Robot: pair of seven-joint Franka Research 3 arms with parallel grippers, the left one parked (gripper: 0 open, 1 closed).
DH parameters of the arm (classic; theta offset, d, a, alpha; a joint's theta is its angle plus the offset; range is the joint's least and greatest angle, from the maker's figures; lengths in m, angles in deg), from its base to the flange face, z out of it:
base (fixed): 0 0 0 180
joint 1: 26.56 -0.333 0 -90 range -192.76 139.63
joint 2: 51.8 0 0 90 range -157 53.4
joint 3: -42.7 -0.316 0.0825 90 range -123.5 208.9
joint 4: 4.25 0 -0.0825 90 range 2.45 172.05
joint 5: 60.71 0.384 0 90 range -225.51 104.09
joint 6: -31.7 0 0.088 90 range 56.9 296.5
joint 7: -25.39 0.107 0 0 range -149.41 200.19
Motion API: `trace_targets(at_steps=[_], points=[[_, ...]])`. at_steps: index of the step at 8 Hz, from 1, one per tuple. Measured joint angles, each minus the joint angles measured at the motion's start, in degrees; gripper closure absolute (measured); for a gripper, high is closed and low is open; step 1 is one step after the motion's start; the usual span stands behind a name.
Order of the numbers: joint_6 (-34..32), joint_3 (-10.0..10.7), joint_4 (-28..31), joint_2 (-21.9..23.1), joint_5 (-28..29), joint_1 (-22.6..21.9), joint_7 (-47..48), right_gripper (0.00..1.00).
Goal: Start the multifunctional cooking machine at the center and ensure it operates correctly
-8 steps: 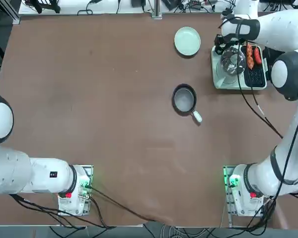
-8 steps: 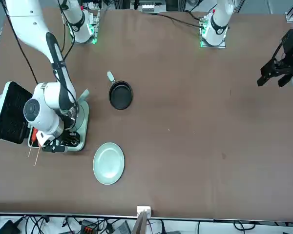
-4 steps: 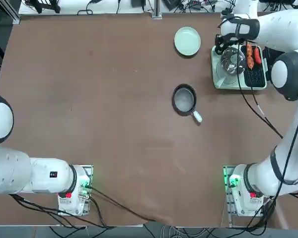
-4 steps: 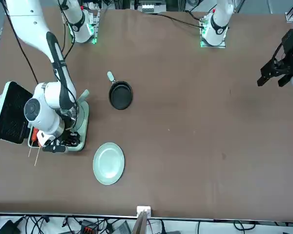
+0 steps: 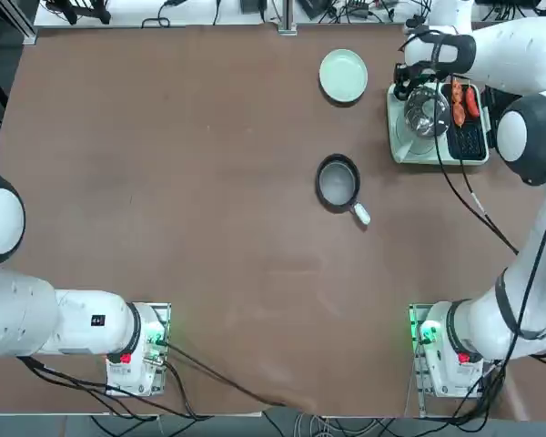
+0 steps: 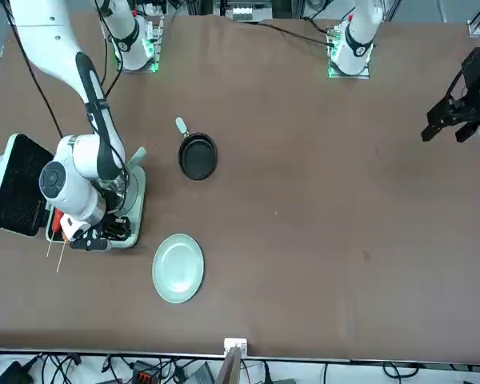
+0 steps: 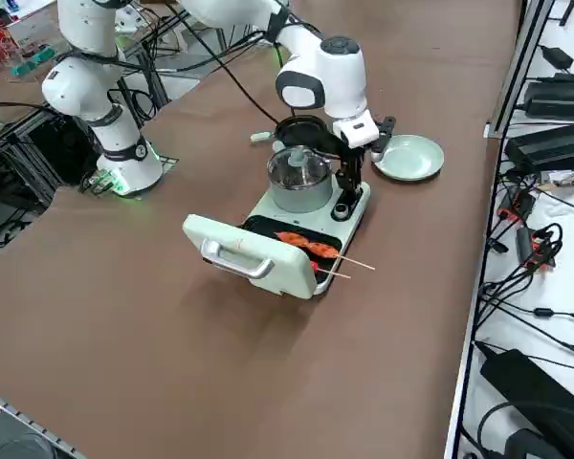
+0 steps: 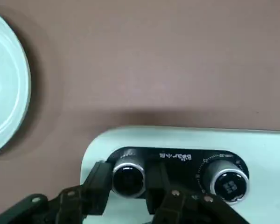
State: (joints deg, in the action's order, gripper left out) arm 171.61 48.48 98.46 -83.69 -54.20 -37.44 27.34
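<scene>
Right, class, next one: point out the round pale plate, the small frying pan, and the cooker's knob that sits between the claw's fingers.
Plate point(image 5: 344, 76): top view, on its middle.
Frying pan point(image 6: 198, 157): front view, on its dark base.
Knob point(image 8: 129, 180): right wrist view, on its dark face.

Reads "Bear" beside Chinese characters, in pale print on the black control panel point(image 8: 184, 171); shows tiny dial figures around one knob point(image 8: 229, 185), too small to read surely; carries a small four-part symbol on that knob's face.
</scene>
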Motion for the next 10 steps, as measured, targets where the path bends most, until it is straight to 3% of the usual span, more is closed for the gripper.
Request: trace_targets(at_steps=[6, 10], points=[[0.00, 0.11, -0.01, 0.01, -0.49, -0.24, -10.32, 0.58], [-0.83, 0.10, -0.42, -0.07, -0.37, -0.17, -22.14, 0.58]])
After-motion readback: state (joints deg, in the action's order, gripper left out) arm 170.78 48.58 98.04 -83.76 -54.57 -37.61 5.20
